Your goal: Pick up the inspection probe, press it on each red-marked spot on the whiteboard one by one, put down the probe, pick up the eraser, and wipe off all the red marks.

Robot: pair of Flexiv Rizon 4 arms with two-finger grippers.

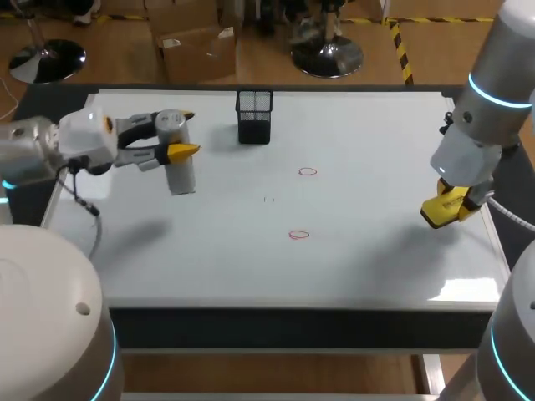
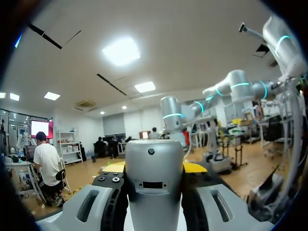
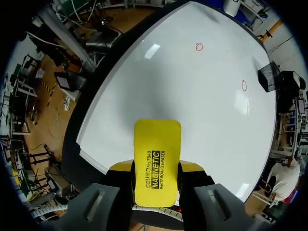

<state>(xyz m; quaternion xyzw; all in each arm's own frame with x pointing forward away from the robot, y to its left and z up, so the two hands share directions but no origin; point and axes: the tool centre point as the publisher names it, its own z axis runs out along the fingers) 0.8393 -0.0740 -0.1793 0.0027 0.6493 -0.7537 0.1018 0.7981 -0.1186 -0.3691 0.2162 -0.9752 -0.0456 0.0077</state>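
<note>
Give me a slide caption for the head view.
Left gripper grips the grey inspection probe, right gripper the yellow eraser, above a whiteboard with two red marks.

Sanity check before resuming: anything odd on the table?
Nothing spilled or damaged. One oddity: both tools are held at once, the probe in the left hand and the eraser in the right hand, with both red marks unwiped.

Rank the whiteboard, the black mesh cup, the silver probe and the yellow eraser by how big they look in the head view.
1. whiteboard
2. silver probe and black mesh cup: they look about alike, so I won't rank them
3. yellow eraser: smallest, though only partly visible
</note>
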